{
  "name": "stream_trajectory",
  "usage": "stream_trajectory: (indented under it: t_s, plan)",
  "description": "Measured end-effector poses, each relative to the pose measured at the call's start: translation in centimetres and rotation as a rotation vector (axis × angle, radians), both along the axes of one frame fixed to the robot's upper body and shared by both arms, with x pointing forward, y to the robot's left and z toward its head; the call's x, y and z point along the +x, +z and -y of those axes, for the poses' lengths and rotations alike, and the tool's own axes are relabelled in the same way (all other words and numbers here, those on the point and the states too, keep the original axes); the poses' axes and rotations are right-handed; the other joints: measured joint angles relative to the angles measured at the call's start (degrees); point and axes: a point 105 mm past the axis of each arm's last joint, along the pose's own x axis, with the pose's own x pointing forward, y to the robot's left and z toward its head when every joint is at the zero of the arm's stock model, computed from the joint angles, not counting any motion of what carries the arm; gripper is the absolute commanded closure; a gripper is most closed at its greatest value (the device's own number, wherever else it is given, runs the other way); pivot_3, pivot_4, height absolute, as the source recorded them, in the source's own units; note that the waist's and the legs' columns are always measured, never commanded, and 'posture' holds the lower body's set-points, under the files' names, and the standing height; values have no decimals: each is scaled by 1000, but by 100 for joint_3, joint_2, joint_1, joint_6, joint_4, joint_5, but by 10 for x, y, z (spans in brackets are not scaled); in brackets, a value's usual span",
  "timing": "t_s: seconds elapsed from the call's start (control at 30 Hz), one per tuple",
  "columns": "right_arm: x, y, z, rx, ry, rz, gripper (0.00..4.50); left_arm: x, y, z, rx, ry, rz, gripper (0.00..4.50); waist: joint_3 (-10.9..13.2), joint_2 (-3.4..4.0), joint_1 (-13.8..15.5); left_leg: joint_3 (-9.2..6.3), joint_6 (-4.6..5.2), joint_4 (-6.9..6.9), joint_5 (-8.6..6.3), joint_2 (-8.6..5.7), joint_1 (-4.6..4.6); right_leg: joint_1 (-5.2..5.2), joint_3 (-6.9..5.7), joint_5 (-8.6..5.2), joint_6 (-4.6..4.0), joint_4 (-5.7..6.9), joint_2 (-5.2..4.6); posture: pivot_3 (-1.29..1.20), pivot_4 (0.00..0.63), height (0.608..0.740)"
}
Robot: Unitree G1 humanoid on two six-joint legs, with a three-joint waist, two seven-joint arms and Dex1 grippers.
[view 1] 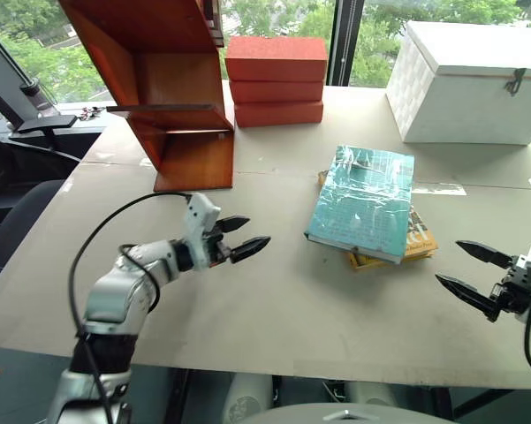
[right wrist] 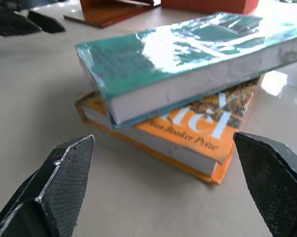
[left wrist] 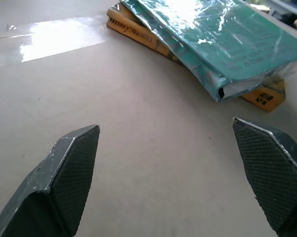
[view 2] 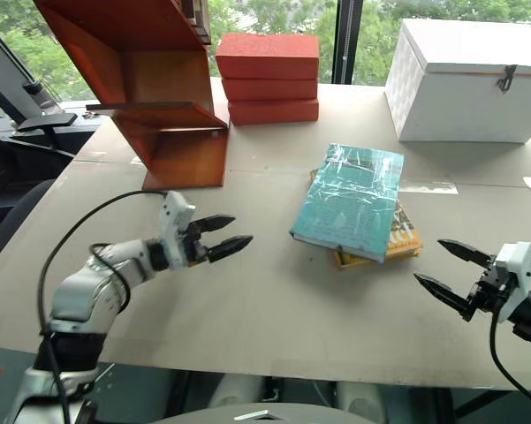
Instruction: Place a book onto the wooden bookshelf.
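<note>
One book (view 1: 364, 201) flat, spine running away.

Orange book (view 1: 417, 240) mostly hidden beneath teal book (view 1: 364, 201); wooden bookshelf (view 1: 159, 79) top cut by frame edge.

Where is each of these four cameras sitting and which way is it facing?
Left eye: head, looking down over the table; left gripper, right gripper, both open.
Right eye: beside it, same scene.
Left wrist: looks along open fingers at the teal book.
Right wrist: looks along open fingers at that book's page edges, yellow-orange book beneath.
Shared: both books.
</note>
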Motion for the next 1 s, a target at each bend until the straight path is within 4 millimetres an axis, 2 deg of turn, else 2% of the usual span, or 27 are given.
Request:
stream_trajectory:
  t_s: [0.1,0.17,0.2,0.3,0.43,0.53,0.67,0.77,0.8,1.0]
  plan:
    - [-3,26,-17,74,41,40,0,31,9,21,-105,-27,-137,87,4,-11,-29,-15,0,1,0,0,-11,2,-7,7,11,-13,11,0,150,718]
    - [-6,34,-23,99,50,41,0,47,10,42,-157,-54,-237,87,9,-18,-18,-25,-1,1,0,-6,-19,3,-15,8,14,-23,16,0,150,718]
    - [-8,40,-30,101,66,50,0,54,10,62,-181,-91,-326,87,11,-20,-11,-33,-1,0,0,-7,-26,3,-20,8,14,-26,16,0,150,718]
    - [-11,46,-37,105,64,66,0,56,4,87,-196,-140,-471,87,17,-29,-21,-43,0,-5,0,-33,-33,0,-20,2,23,-32,16,0,150,718]
    - [-15,46,-33,99,21,65,0,54,5,98,-205,-188,-545,87,18,-31,-39,-67,0,-15,0,-43,-29,-1,-11,-2,26,-32,16,0,150,718]
    - [-21,47,-29,86,-16,70,0,52,1,101,-194,-203,-568,874,18,-31,-22,-70,0,-16,-1,-42,-29,-1,-13,-1,26,-29,11,0,150,718]
    - [-27,47,-25,78,-46,72,0,43,-9,101,-198,-242,-628,2823,22,-35,-23,-69,1,-10,-1,-37,-31,-2,-12,-1,26,-27,-1,0,150,718]
    - [-29,48,-26,76,-45,80,0,37,-4,104,-227,-309,-633,4301,22,-35,-24,-68,1,-6,-1,-41,-30,-2,-13,-5,18,-23,-11,0,150,718]
    - [-29,48,-26,76,-45,81,0,35,-3,105,-238,-329,-640,4443,22,-35,-24,-69,1,-6,-1,-42,-30,-1,-13,-8,12,-22,-14,0,150,718]
    - [-29,49,-27,79,-30,84,0,32,-3,108,-259,-349,-665,4443,22,-36,-23,-73,2,-7,-1,-45,-32,-2,-15,0,26,-21,-16,0,150,718]
